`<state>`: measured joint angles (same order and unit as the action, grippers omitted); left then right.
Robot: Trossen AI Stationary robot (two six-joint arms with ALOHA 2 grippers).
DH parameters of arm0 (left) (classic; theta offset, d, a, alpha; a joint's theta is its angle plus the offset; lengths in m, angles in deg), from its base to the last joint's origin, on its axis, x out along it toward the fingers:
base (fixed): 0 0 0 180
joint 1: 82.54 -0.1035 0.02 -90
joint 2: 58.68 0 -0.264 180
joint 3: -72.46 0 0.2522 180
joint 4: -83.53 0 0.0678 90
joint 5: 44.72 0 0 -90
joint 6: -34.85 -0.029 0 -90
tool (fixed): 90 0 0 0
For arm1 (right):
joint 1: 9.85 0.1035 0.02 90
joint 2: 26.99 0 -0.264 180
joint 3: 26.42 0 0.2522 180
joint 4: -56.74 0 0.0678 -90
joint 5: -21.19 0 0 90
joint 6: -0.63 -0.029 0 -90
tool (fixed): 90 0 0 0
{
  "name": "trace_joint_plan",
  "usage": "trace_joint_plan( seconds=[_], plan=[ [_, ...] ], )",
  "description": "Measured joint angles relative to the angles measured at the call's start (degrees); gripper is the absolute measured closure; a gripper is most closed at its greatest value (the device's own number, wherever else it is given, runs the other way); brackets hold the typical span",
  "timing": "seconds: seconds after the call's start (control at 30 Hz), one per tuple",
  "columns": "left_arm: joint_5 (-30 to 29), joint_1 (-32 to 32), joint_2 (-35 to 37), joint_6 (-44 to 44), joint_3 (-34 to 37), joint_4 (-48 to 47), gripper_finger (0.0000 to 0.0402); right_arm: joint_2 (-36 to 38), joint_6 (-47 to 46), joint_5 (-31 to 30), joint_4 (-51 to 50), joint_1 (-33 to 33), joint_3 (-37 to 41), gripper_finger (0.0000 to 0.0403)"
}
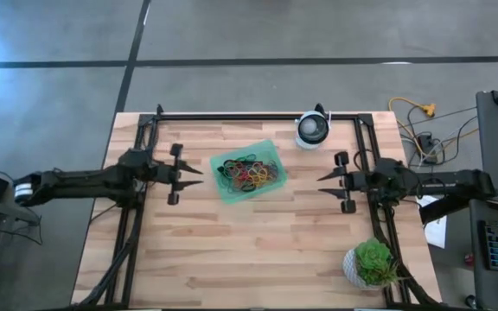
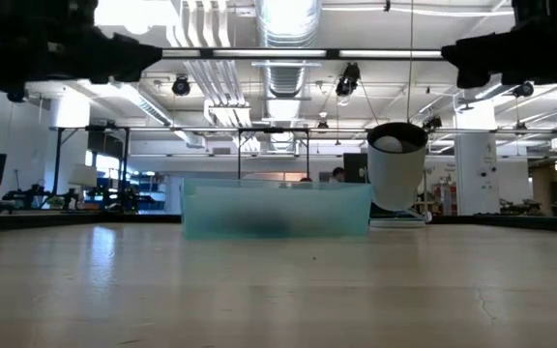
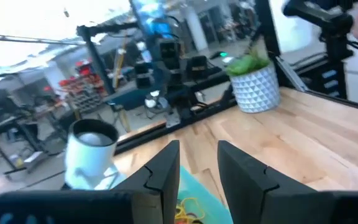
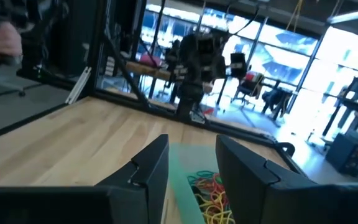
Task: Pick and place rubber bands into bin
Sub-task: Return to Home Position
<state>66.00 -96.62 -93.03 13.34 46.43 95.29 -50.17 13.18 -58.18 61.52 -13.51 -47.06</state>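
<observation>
The left gripper (image 1: 201, 177) hangs over the left side of the wooden table (image 1: 258, 255) with its two fingers (image 3: 166, 177) apart and nothing between them. The right gripper (image 1: 320, 184) hangs over the right side, and its fingers (image 4: 146, 168) are also apart and hold nothing. Both point inward at the green bin (image 1: 232, 195), which sits tilted between them near the middle of the table, a little to the far side, well apart from both sets of fingertips. The rubber bands (image 1: 249, 173) lie in a heap inside the bin, in red, yellow, orange, green and black. A round white device (image 1: 313, 130) stands at the far edge of the table, just right of the bin. A green plant (image 1: 373, 262) in a white pot stands at the near right corner. Loose cables (image 1: 422, 121) lie on the grey floor to the right of the table. Behind the table is a big workshop with pipes and lights on the ceiling. From table height the bin's cloudy wall hides the bands, and I think the dark smear behind it is them. Both wrist views cut off most of the bin behind the fingers.
</observation>
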Motion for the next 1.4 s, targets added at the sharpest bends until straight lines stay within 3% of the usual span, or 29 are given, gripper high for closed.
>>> trace_joint_plan(
  seconds=[0.3,0.53,0.9,1.1,1.4],
  plan=[
    [-0.3,-3.2,19.9,4.0,11.5,-2.0,0.0308,12.7,-1.1,-0.1,-2.5,0.0,6.4,0.0278],
    [0.1,-3.9,33.9,5.7,11.8,-14.0,0.0308,14.6,-2.3,0.0,-7.7,0.0,6.4,0.0282],
    [3.3,-1.8,25.7,7.9,11.8,-13.7,0.0308,12.8,-3.7,-0.3,-7.2,2.0,6.4,0.0275],
    [3.4,1.0,26.0,7.7,11.9,-13.6,0.0308,12.9,-2.7,-4.5,-7.1,4.7,6.4,0.0282],
    [3.4,3.5,26.0,10.3,11.9,-18.2,0.0308,12.9,-1.2,-4.8,-7.7,6.5,6.4,0.0281]
  ],
)
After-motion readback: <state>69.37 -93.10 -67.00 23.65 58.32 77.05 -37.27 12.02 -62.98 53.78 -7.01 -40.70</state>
